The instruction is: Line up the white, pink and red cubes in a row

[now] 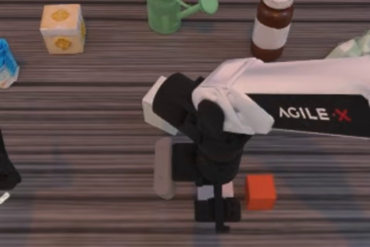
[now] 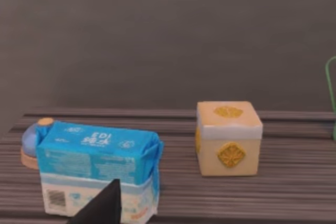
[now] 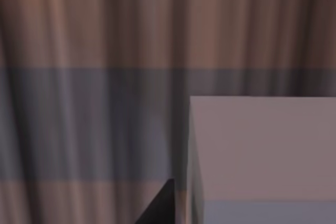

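Observation:
My right gripper (image 1: 217, 209) points down at the table's front, over the pink cube (image 1: 228, 190), which shows only as pale slivers under it. In the right wrist view the pink cube (image 3: 262, 145) fills the corner beside one dark finger (image 3: 167, 195), with a thin strip of table between them; the gripper is open. The red cube (image 1: 260, 192) sits just right of the gripper. The white cube (image 1: 164, 169) lies behind it to the left, half hidden by the arm. My left gripper (image 1: 6, 174) is parked at the left edge.
At the back stand a cream cube with orange patterns (image 1: 62, 28), a green watering can (image 1: 167, 7) and a brown bottle (image 1: 272, 22). A blue packet (image 1: 7, 65) lies at the left edge. Something pale green (image 1: 354, 44) shows at the right edge.

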Tool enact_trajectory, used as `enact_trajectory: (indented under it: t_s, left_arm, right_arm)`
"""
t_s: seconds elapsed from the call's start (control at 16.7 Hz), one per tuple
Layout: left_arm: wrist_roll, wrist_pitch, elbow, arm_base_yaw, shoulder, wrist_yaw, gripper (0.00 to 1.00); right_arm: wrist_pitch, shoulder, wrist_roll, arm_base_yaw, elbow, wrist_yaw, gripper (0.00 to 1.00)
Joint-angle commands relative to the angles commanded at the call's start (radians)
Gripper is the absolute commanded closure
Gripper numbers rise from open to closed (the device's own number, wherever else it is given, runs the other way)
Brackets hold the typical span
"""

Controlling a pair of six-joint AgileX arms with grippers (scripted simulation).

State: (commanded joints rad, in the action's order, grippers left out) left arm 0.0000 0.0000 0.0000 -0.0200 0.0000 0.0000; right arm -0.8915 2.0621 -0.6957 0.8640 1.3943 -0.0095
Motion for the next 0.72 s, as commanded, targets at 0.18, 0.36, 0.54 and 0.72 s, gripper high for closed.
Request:
enact_trajectory:
  t_s: [0.18,0.36,0.54,0.72]
  left_arm:
    - [0.0,0.0,0.0,0.0,0.0,0.0,0.0]
    - [0.0,0.0,0.0,0.0,0.0,0.0,0.0]
    - [0.0,0.0,0.0,0.0,0.0,0.0,0.0]
    - [0.0,0.0,0.0,0.0,0.0,0.0,0.0]
  right_arm:
    - [0.0,0.0,0.0,0.0,0.0,0.0,0.0]
    - [0.0,0.0,0.0,0.0,0.0,0.0,0.0]
    - [0.0,0.0,0.0,0.0,0.0,0.0,0.0]
    - [-0.017,-0.005,-0.002,0.001,0.016,0.0,0.0]
